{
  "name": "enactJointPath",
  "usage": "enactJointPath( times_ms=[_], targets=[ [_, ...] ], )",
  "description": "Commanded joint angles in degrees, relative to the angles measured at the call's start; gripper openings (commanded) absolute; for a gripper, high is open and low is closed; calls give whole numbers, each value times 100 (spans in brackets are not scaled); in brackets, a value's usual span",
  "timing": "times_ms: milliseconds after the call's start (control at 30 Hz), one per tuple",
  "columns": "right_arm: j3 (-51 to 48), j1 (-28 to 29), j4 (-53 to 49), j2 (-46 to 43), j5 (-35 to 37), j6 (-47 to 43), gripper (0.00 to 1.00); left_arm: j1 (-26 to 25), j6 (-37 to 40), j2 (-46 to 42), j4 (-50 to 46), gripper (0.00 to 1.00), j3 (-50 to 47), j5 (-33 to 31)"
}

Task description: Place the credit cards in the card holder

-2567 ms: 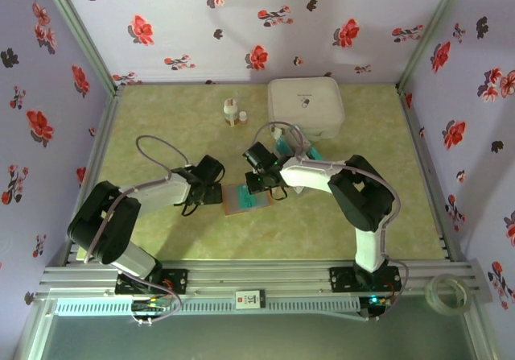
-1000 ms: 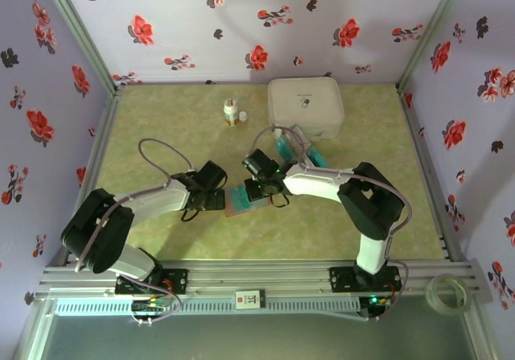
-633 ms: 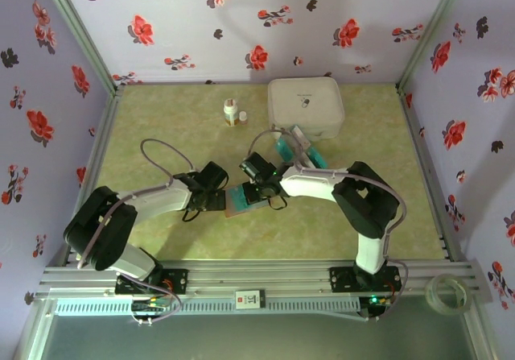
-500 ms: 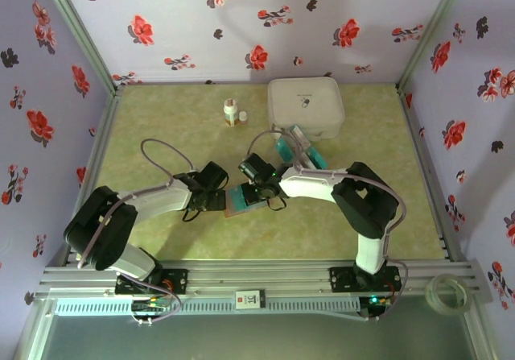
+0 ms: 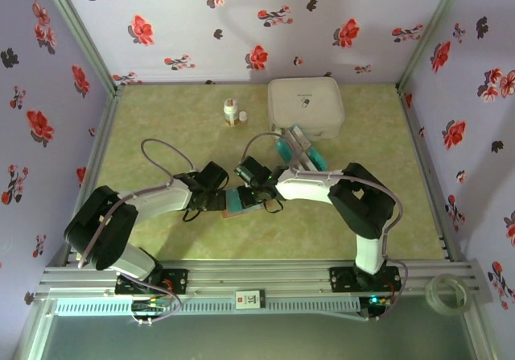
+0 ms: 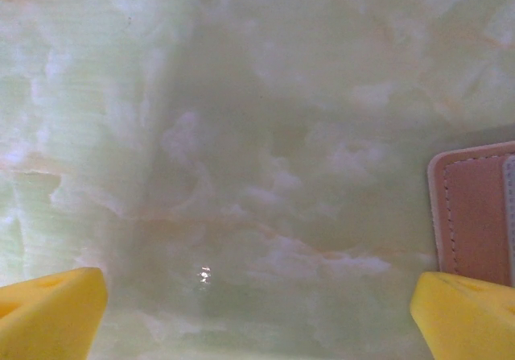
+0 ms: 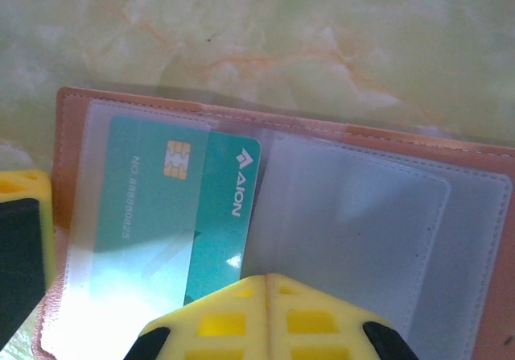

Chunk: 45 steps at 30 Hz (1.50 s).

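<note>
From above, the card holder [image 5: 238, 202] lies open mid-way across the table [image 5: 161, 134]. The left gripper [image 5: 216, 200] is at its 9 o'clock and the right gripper [image 5: 253, 191] is over it. Spare credit cards [image 5: 299, 146] lie at 1 o'clock.

Left wrist: jaws spread wide and empty, with the holder's edge at 3 o'clock.

Right wrist: the fingers [image 7: 269, 316] are pinched shut on nothing, at the 6 o'clock edge of a teal card [image 7: 217, 223] half under the sleeve [image 7: 121, 215]. I'd push it flat and gently while the left pins the holder.

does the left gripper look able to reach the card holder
Probably yes: the left gripper is open right beside the card holder, only bare table between; the right gripper works further in.
</note>
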Motion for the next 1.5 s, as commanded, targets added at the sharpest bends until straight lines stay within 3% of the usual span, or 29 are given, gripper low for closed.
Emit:
enactJointPath(
  times_ms=[0,733,1067,1467],
  targets=[
    [130,90,-78,126,-68,78,4,-47,-111,259,75,100,-106,-15],
    [-247,-250,-329,-335,284,-97,4,-44,-104,246,81,100,-189,-76],
    [-11,-261,-238,-444,63,-135,4,43,-32,-175,-183,100,-74,-163],
    [274,-260,21,2,-286,-64,4,50,21,111,-63,100,61,-112]
  ],
)
